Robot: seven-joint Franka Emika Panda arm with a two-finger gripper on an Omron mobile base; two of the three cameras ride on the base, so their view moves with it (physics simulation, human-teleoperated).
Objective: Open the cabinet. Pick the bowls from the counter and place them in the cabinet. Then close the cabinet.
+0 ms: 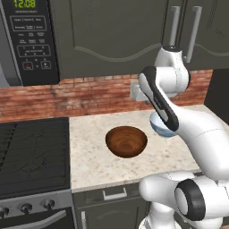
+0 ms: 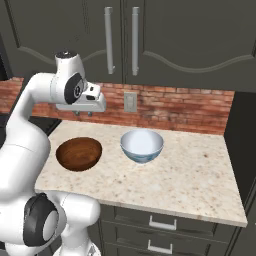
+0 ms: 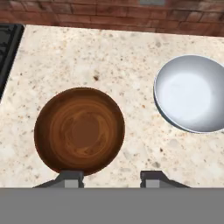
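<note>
The cabinet [image 2: 165,35] hangs above the counter [image 2: 195,175] with both doors shut, its long bar handles [image 2: 108,40] side by side. On the counter a brown wooden bowl [image 2: 79,153] [image 3: 79,130] [image 1: 126,141] stands left of a white bowl [image 2: 142,145] [image 3: 190,92]. In the left base view my arm partly hides the white bowl [image 1: 157,126]. My gripper [image 2: 83,113] [image 3: 111,178] hovers well above the counter, pointing down near the brown bowl's edge. It is open with nothing between its fingers.
A black stovetop [image 1: 33,152] borders the counter on the left, under a microwave [image 1: 27,40]. A brick backsplash with an outlet [image 2: 130,102] runs behind. Drawers [image 2: 160,222] sit below the counter's front edge. A dark tall panel [image 2: 243,135] closes the right end.
</note>
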